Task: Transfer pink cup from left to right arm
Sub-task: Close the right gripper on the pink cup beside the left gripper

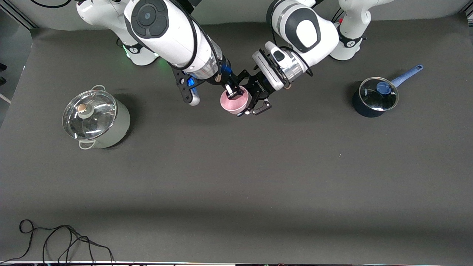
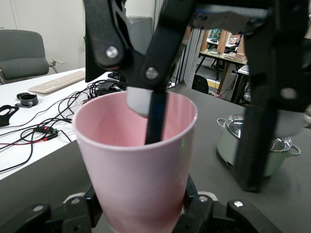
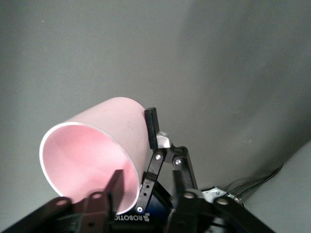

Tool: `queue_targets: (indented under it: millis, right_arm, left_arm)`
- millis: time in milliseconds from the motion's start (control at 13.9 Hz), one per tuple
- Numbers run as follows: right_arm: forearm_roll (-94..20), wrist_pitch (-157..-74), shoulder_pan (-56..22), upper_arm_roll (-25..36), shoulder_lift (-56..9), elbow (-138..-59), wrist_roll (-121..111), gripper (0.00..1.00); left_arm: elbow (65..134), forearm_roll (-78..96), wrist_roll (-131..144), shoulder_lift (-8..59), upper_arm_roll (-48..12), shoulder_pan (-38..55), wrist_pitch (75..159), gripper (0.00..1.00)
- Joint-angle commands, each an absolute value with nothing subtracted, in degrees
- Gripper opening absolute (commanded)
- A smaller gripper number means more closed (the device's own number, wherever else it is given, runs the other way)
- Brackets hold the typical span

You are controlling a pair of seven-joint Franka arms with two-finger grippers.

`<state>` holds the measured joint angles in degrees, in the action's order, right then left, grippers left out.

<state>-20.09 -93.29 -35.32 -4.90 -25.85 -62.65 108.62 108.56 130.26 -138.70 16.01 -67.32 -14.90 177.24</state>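
The pink cup (image 1: 235,102) is held up in the air over the middle of the dark surface (image 1: 236,177), between the two arms, roughly midway between the big lidded pot (image 1: 95,120) at the right arm's end and the blue saucepan (image 1: 375,96) at the left arm's end. Its long axis is tilted: in the front view the open mouth shows as a near-round rim turned up toward the right arm's wrist, and the base points down toward the table.

The left gripper has its jaws closed on the lower part of the cup's wall; in the left wrist view the cup (image 2: 138,165) rises out of the black jaws at the bottom edge, and its base is cut off there.

The right gripper (image 1: 232,92) sits at the cup's rim with one finger (image 2: 154,114) inside the mouth and the other outside the wall. In the right wrist view the inner finger (image 3: 114,190) lies against the pink inside wall of the cup (image 3: 95,150), but whether the jaws actually press the wall cannot be told. That gripper hides part of the rim in the front view.

The saucepan's handle (image 1: 407,75) points away from the cup.
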Motion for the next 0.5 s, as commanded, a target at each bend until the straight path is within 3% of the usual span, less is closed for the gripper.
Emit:
queue_targets:
  millis: [0, 432]
  right_arm:
    - [-19.5, -91.3, -35.4, -4.6, -26.5, -60.4, 106.1, 0.0]
    - [-19.5, -90.5, -35.2, -4.4, -26.5, -60.1, 104.2, 0.0]
  left_arm:
    - [107.4, 131.3, -138.7, 16.0, -66.6, -13.8, 178.5, 0.35]
    - [107.4, 131.3, -138.6, 16.1, -66.6, -13.9, 178.5, 0.4]
